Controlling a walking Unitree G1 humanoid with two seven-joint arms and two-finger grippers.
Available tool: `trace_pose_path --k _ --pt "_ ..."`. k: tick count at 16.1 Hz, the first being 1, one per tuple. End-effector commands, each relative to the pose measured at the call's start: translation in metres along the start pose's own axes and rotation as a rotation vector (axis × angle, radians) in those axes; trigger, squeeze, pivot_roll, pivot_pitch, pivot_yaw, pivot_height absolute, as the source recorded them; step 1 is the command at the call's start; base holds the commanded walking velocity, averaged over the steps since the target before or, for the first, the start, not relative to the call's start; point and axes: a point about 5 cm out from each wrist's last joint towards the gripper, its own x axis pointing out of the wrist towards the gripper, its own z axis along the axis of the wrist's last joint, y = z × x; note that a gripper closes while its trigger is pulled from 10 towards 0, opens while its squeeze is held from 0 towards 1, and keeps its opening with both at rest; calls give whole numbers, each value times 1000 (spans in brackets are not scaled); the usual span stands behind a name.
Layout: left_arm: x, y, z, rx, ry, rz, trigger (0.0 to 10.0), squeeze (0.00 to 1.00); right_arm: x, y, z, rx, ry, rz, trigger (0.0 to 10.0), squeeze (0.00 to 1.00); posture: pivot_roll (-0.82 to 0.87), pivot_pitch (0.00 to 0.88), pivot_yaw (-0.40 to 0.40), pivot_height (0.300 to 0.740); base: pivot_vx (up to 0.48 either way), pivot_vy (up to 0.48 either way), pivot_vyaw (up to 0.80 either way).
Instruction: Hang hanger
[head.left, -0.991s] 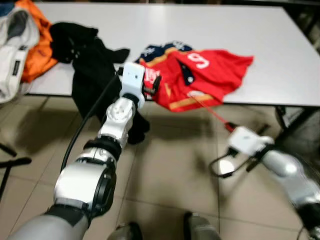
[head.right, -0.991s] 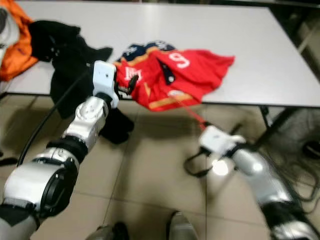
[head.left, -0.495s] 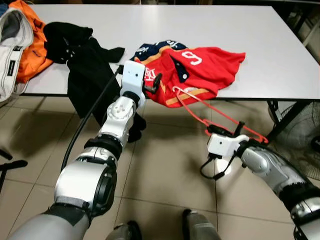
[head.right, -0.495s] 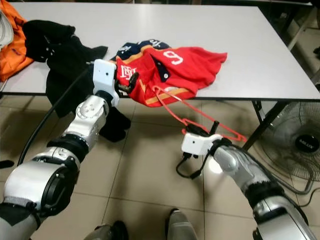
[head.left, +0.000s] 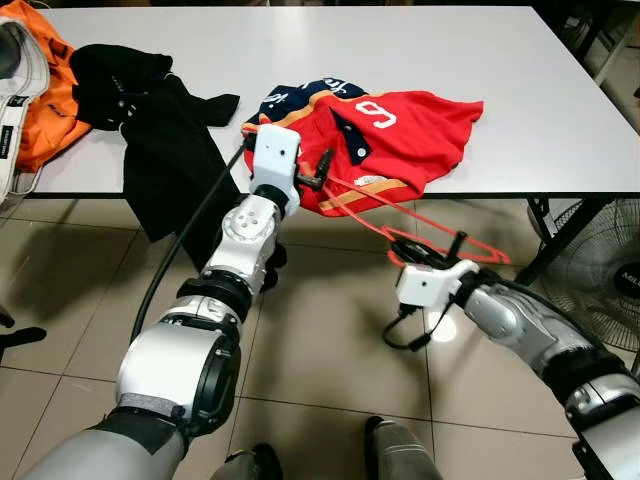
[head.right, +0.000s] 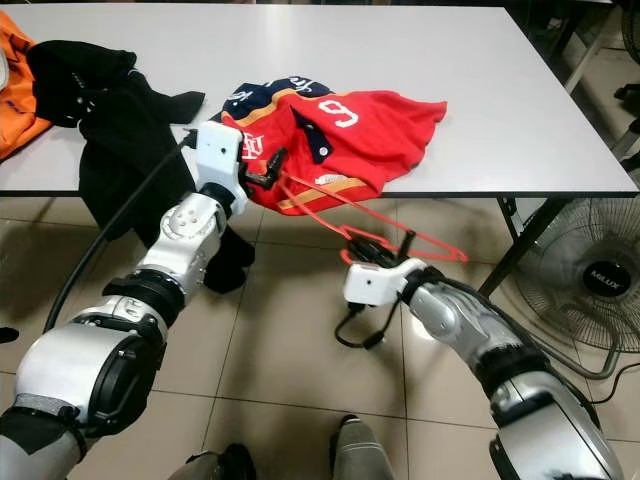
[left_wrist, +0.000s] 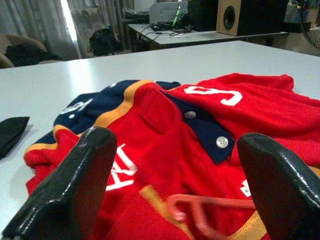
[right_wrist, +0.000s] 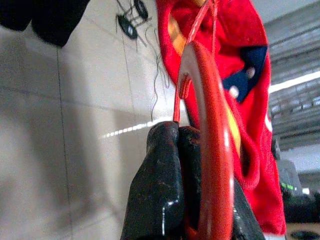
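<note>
A red plastic hanger (head.left: 432, 223) slants from the table's front edge down to my right gripper (head.left: 415, 252), which is shut on its lower end just below table height. In the right wrist view the black fingers (right_wrist: 165, 185) pinch the red bar (right_wrist: 212, 150). My left gripper (head.left: 320, 172) stands open at the table edge, facing a red and navy jersey (head.left: 410, 130) that lies crumpled there. The hanger's upper end (left_wrist: 192, 210) sits low between the left fingers (left_wrist: 75, 185), close to the jersey's hem; I cannot tell whether it touches them.
The white table (head.left: 560, 110) also holds a black garment (head.left: 165, 150) that droops over the front edge, and orange clothing (head.left: 60, 95) at the far left. A floor fan (head.left: 605, 275) stands on the tiles at right, beside the table leg.
My right gripper has carried the hanger leftward, bringing its upper end close to the left gripper. The left gripper has edged nearer the jersey. The camera has steadied and shifted a little.
</note>
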Motion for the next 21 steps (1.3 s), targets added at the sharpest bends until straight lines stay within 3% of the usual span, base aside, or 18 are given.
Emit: trace_pose_path --k 1,8,10,11,13,15,18,20,21 --pt "1 0 2 -1 -3 -8 10000 0 3 4 4 -13 -26 35 0 0 -342 121 72 740 0 0 0" --pt "0 0 0 -8 3 -8 10000 0 14 -6 5 -37 -27 47 0 0 -333 112 68 740 0 0 0" --pt "0 -1 1 2 0 -21 10000 0 15 -19 11 -34 -78 -32 0 0 -333 118 65 740 0 0 0" --pt "0 -4 0 25 6 -45 10000 0 11 -36 16 -19 -125 -127 0 0 -337 119 65 740 0 0 0" --pt "-1 -7 -6 24 39 -61 10000 0 -4 -50 15 15 -145 -251 0 0 -346 121 65 740 0 0 0" --pt "-2 -5 -9 2 62 -49 10000 0 -23 -49 7 70 -103 -346 0 0 -353 123 64 740 0 0 0" --pt "0 -1 -8 -38 79 -29 10000 0 -54 -31 -8 123 16 -424 0 0 -359 124 65 740 0 0 0" --pt "2 5 -4 -94 72 7 10000 0 -69 -22 -13 135 102 -474 0 0 -369 127 70 740 0 0 0" --pt "3 12 1 -159 54 54 10000 0 -76 -16 -15 148 149 -503 0 0 -378 128 75 740 0 0 0"
